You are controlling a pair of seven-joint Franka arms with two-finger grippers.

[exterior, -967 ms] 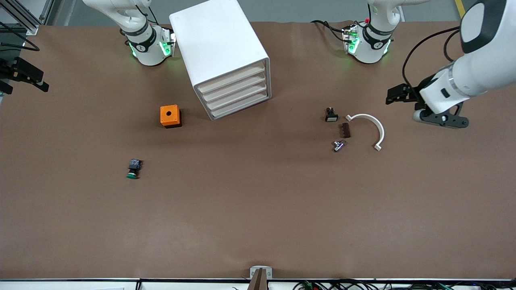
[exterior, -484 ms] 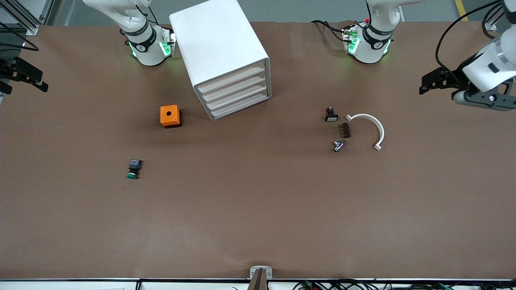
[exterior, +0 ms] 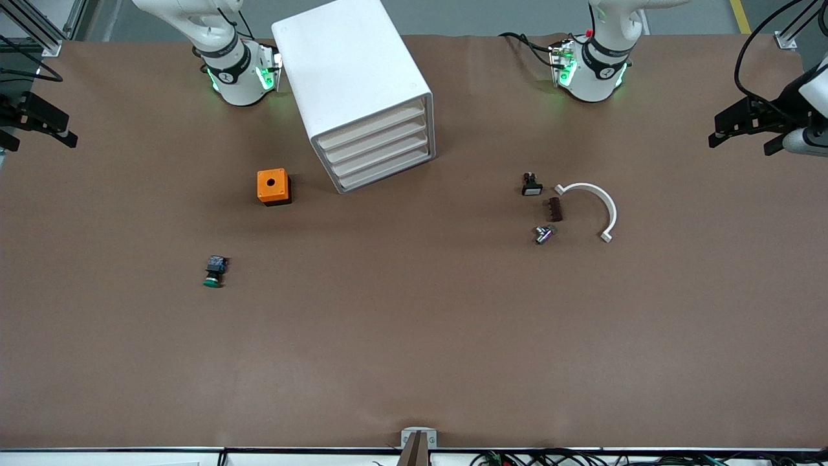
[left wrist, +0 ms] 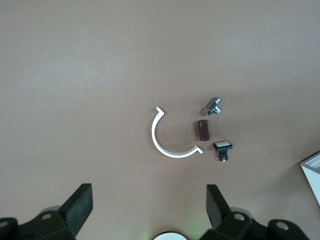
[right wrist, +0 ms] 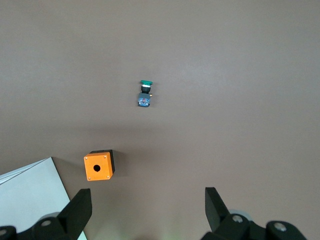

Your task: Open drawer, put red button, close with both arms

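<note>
- The table [exterior: 414, 362], covered in brown, is carrying all items.
- The white box cabinet [exterior: 352, 77] is standing between the two arm bases, turned at an angle. All four drawers are sitting flush in it; the drawer [exterior: 375, 127] at the top is showing a pale beige front strip and is shut.
- The left arm [exterior: 816, 84] is hanging over the table edge at its own end; the left gripper [left wrist: 148, 206] is showing its fingers spread wide, nothing between them.
- The right gripper [right wrist: 147, 206] is hanging high over the right arm's end of the table, fingers likewise spread and empty.
- The white curved clip [exterior: 595, 204] is lying toward the left arm's end.
- The orange box [exterior: 273, 186], with a hole in its top, is resting just beside the cabinet.
- The green-capped button [exterior: 214, 271] is lying on its side, nearer to the front camera than the orange box.
- A black-bodied part with a white face [exterior: 532, 186], a small dark brown block [exterior: 554, 209] and a small metal fitting [exterior: 543, 233] are clustered beside the clip.
- The red button is not showing in any view; its whereabouts cannot be told.
</note>
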